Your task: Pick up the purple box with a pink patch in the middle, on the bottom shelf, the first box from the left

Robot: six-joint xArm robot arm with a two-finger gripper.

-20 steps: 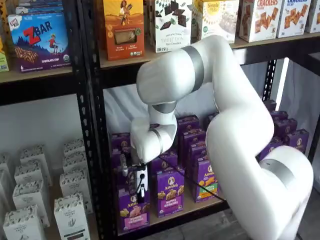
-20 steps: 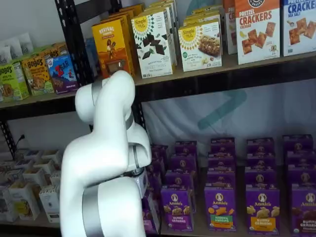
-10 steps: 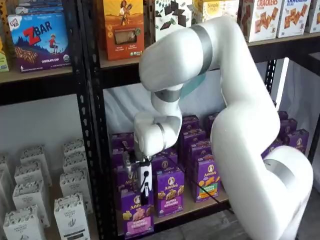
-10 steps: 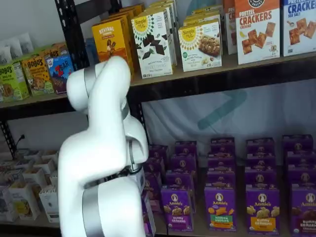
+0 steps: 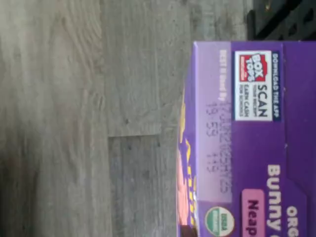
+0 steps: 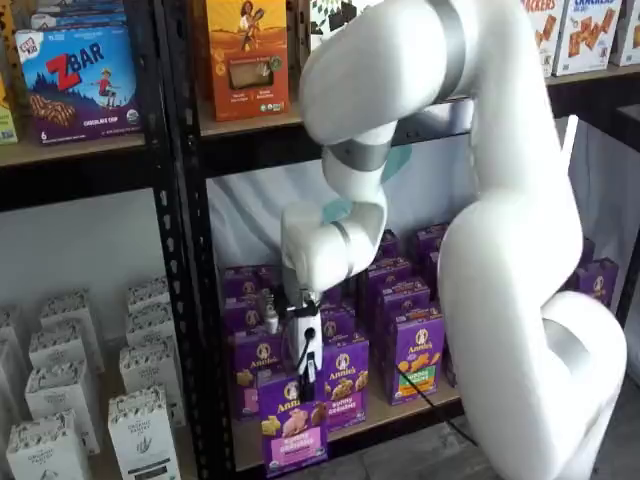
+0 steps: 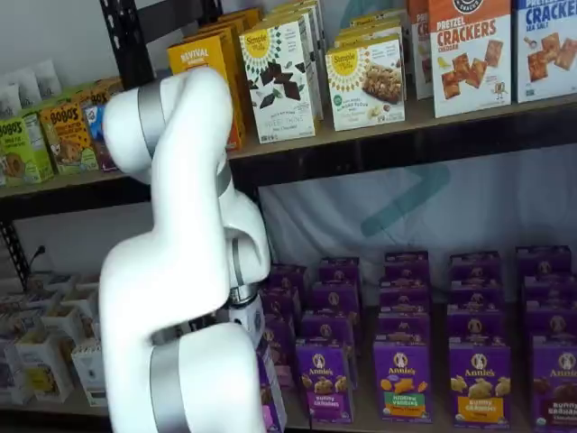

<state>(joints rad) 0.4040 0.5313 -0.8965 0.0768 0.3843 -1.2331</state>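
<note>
The purple box [image 6: 293, 428] hung in front of the bottom shelf [image 6: 345, 428], clear of the row of purple cartons [image 6: 395, 330] standing behind it, held from above by the tool [image 6: 306, 372], whose black fingers were clamped onto the carton's top edge. In a shelf view the box stood upright with its pink label band facing out, its lower edge above the level of the shelf's black front rail and forward of it. The tool's white body pointed straight down from the arm [image 6: 480, 200], with a black cable [image 6: 425, 400] trailing off toward the arm's base.

The wrist view looked down past the carton's top flap [image 5: 252, 143], where a Box Tops scan label [image 5: 254, 85] and a faint best-by date were printed on the purple card, with part of a pink patch [image 5: 253, 215] and a round green organic seal [image 5: 219, 222] close by. Beyond the box's edge lay grey wood-grain flooring [image 5: 89, 123].

In the other shelf view the arm [image 7: 180, 298] stood between camera and rack, hiding the tool and most of the held box; only a sliver of purple showed beside the arm's lower link. Further purple cartons [image 7: 401, 379] filled the bottom shelf's surface in ranks, and yellow and white boxes [image 7: 279, 77] lined the board above.
</note>
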